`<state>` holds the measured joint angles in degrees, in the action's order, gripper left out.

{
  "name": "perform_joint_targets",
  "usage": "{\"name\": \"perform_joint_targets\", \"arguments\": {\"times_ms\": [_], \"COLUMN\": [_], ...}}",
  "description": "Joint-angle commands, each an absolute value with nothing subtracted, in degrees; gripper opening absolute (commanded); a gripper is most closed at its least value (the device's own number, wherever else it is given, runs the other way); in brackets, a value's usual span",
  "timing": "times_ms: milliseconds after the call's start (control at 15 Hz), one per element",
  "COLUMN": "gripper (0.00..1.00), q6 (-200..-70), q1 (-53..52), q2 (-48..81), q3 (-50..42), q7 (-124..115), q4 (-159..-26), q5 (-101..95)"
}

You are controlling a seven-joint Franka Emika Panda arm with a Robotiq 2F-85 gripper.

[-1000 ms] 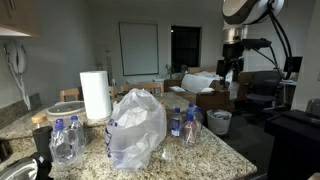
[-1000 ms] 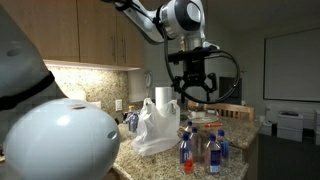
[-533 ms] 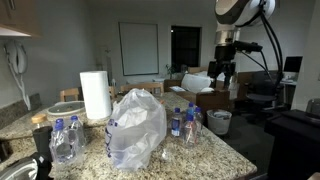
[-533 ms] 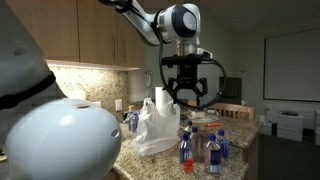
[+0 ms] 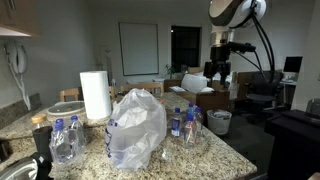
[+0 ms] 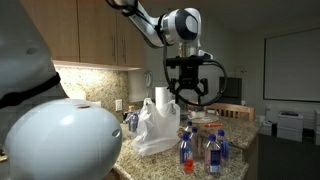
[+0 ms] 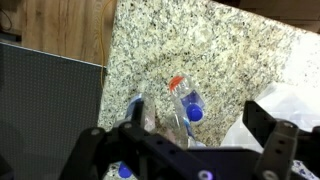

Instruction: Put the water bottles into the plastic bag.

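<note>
The white plastic bag sits in the middle of the granite counter; it also shows in an exterior view and at the right edge of the wrist view. Clear water bottles with blue caps stand right of the bag, and more stand left of it. In an exterior view several stand near the counter's front. My gripper hangs open and empty, high above the counter. In the wrist view my gripper looks down on several bottles beside the bag.
A paper towel roll stands behind the bag to the left. A dark jar stands by the left bottles. A small bucket and boxes lie beyond the counter's right edge. Wall cabinets hang above.
The arm has carried the open gripper sideways, closer to above the bottles and the bag. Nothing on the counter has moved.
</note>
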<state>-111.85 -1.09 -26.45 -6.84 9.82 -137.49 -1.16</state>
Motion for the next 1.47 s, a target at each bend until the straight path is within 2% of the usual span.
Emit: {"name": "perform_joint_targets", "arguments": {"times_ms": [0,600,1400], "gripper": [1.0,1.0,1.0], "q6": [-113.21,-121.84,-126.74], "q1": [-1.1,0.03,-2.67], "q2": [-18.95,-5.35,3.75], "q3": [-5.41,-2.02,1.76], "q7": [11.2,7.65,11.1], "q4": [-131.34,-130.53,-130.46], "q5": [-1.13,-11.54,-10.41]}}
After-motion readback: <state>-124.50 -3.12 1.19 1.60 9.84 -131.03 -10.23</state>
